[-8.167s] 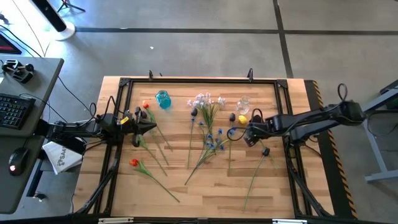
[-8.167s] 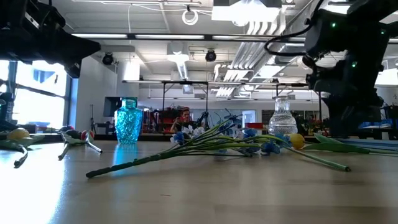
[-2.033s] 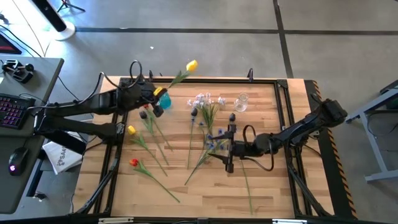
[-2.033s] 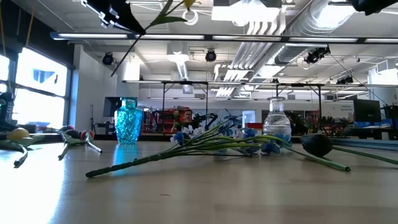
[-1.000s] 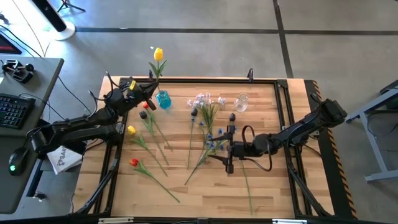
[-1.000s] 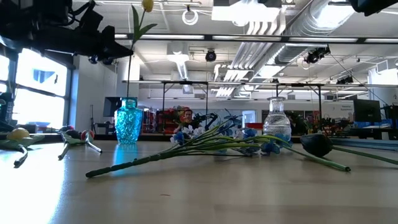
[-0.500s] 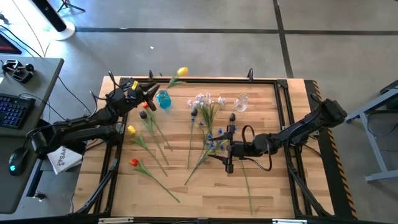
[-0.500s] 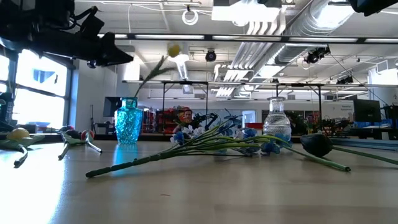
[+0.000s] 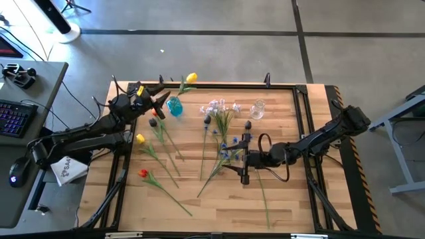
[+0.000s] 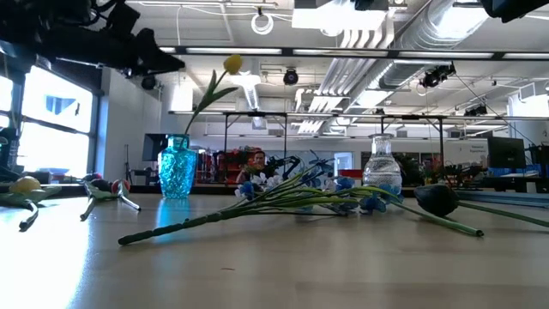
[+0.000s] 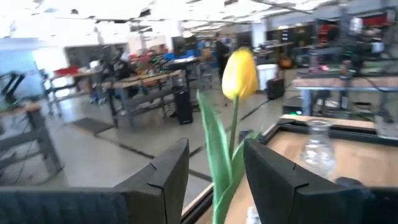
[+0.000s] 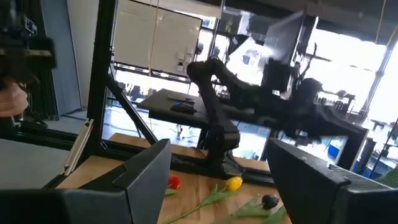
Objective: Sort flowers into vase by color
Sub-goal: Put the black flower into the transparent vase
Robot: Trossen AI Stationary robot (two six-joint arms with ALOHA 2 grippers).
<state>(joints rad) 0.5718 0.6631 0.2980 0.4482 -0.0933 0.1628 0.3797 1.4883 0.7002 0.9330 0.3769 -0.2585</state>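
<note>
a wooden counter (image 9: 292, 199) with a black frame along its edges stands on a grey concrete floor (image 9: 219, 40) crossed by dark lines. to its left a grey desk (image 9: 30, 99) carries a black keyboard (image 9: 14, 118) and a mouse (image 9: 20, 171), and just beside the counter's left edge lies a white box (image 9: 66, 166). beyond the counter's far side the room shows ceiling pipes (image 10: 412, 43), bright strip lights (image 10: 257, 51) and a large window (image 10: 51, 124) on the left.

Left claw (image 9: 159, 101) hovers high with fingers parted; right claw (image 9: 242, 159) hovers as high, spread wide.
</note>
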